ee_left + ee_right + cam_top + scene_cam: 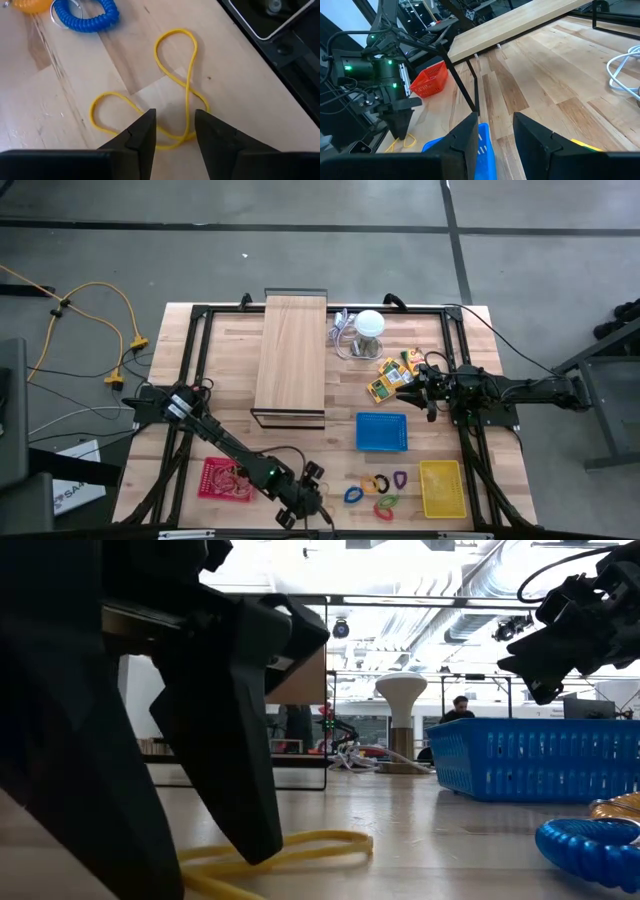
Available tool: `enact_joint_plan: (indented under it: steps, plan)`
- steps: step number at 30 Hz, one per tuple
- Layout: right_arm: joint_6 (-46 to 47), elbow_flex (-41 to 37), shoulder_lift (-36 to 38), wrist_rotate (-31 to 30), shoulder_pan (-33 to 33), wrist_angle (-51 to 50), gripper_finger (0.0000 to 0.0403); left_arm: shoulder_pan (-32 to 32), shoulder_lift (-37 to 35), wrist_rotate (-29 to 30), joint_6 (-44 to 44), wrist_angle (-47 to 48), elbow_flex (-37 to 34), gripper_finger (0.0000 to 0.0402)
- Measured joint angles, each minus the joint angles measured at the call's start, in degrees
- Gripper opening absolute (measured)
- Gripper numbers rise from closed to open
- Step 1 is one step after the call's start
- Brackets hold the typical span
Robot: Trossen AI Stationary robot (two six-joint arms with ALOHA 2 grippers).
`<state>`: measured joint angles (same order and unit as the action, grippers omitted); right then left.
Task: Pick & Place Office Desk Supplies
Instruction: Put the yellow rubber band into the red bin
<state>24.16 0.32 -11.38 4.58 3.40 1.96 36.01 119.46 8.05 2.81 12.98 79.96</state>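
Nearest, at the worktop's [225, 395] front edge: left gripper [174, 131] tip-down over a yellow rubber band [170, 90], fingers [142, 137] part-open, nothing held — apparently placed to straddle a strand lying flat, likely for a pinch. Just beyond, blue coil clip [86, 15] among the coloured clips [378, 490]; red basket [226, 478] beside the arm, probably the band's destination. Farther off, right gripper [495, 132] raised by the yellow packs [390, 377] — fingers part-open, empty, waiting.

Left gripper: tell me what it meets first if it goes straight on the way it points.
The left gripper points down at the table, jaws open. It would probably meet the yellow rubber band first, which crosses between its fingertips; the remaining height is unclear.
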Motion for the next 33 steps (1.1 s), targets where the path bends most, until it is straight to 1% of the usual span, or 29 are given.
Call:
enact_joint_plan:
  steps: [4,13,17,28,33]
  plan:
    - [0.0,0.0,0.0,0.0,0.0,0.0,0.0111,0.0,0.0,0.0,2.1,0.4,0.0,0.0106]
    - [0.0,0.0,0.0,0.0,0.0,0.0,0.0111,0.0,0.0,-0.6,4.6,1.1,0.0,0.0031]
    - [0.0,0.0,0.0,0.0,0.0,0.0,0.0111,0.0,0.0,-0.5,4.6,1.2,0.0,0.0005]
    - [0.0,0.0,0.0,0.0,0.0,0.0,0.0111,0.5,-0.6,-0.6,4.6,1.4,0.1,0.0001]
    - [0.0,0.0,0.0,0.0,0.0,0.0,0.0111,0.7,-3.3,-0.2,4.5,2.3,0.0,0.0001]
